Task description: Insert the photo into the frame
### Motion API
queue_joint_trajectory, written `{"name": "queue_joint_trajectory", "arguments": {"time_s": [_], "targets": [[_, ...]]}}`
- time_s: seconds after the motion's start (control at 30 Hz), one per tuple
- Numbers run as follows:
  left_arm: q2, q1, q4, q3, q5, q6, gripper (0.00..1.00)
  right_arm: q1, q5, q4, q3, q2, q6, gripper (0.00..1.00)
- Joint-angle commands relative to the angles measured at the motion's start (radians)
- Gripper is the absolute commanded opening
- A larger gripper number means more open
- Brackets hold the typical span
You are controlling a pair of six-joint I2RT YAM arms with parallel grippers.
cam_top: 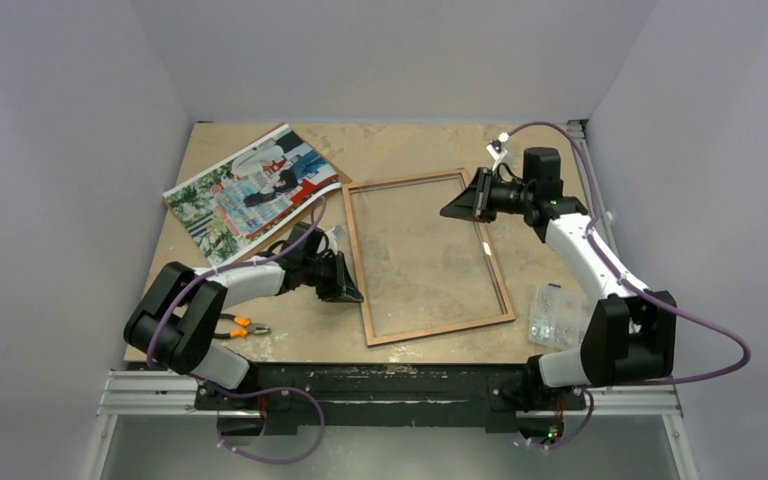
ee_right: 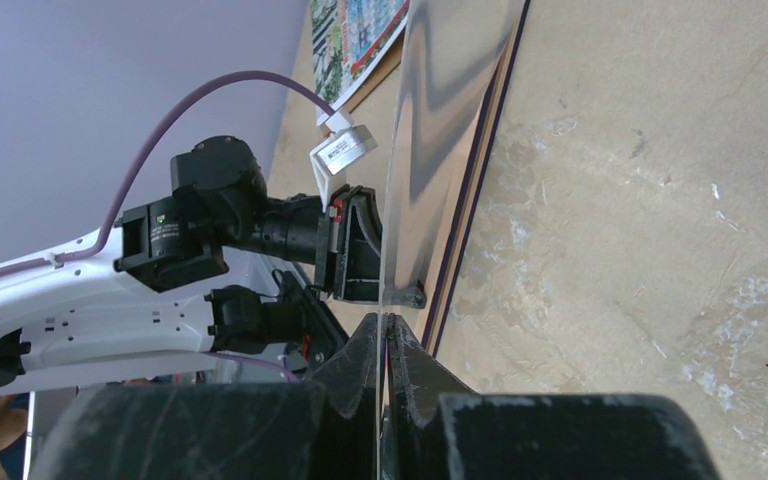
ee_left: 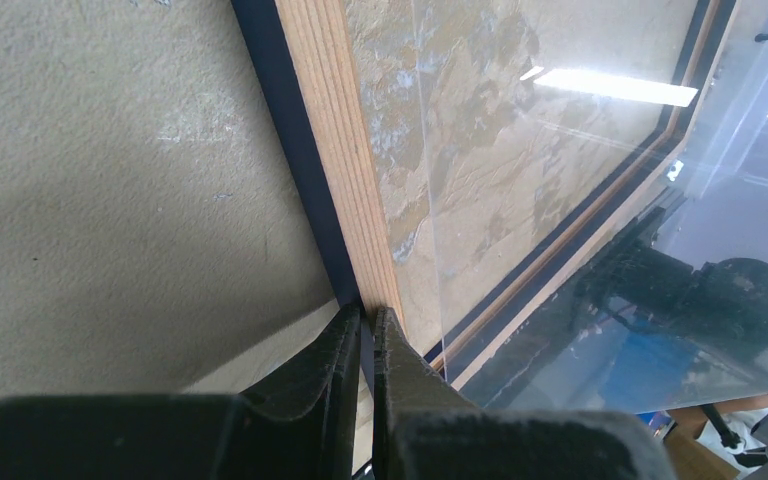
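Note:
The frame point(cam_top: 440, 325) lies at the table's middle with its wood-brown back up. Its dark blue edge shows in the left wrist view point(ee_left: 345, 150). My left gripper point(cam_top: 352, 290) is shut on the frame's left rail, fingers point(ee_left: 368, 315) pinching it. My right gripper point(cam_top: 460, 207) is at the frame's far right corner, shut on the edge of the clear pane point(ee_right: 430, 100). The pane slants up over the frame and also shows in the left wrist view point(ee_left: 580, 200). The photo point(cam_top: 250, 190) lies at the far left on a brown backing board point(cam_top: 260, 232), apart from both grippers.
Orange-handled pliers point(cam_top: 240, 325) lie near the left arm's base. A clear bag of small parts point(cam_top: 557, 315) sits by the right arm's base. Grey walls close the table on three sides. The photo's corner shows in the right wrist view point(ee_right: 355, 30).

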Motion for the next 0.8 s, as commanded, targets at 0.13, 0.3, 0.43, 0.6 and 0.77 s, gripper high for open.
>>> {"name": "queue_joint_trajectory", "arguments": {"time_s": [0.13, 0.3, 0.43, 0.6, 0.77], "targets": [[0.056, -0.017, -0.109, -0.056, -0.156, 0.078, 0.0, 0.0, -0.069, 0.059, -0.007, 0.022, -0.049, 0.0], [0.061, -0.017, -0.108, -0.055, -0.156, 0.078, 0.0, 0.0, -0.075, 0.016, 0.007, 0.027, -0.085, 0.0], [0.061, -0.017, -0.108, -0.055, -0.155, 0.079, 0.0, 0.001, -0.072, 0.02, 0.003, 0.032, -0.091, 0.0], [0.059, -0.017, -0.11, -0.057, -0.158, 0.079, 0.0, 0.001, -0.064, 0.063, -0.031, 0.04, -0.061, 0.0], [0.056, -0.018, -0.113, -0.059, -0.158, 0.079, 0.0, 0.001, -0.015, 0.055, -0.046, 0.026, -0.042, 0.0]]}}
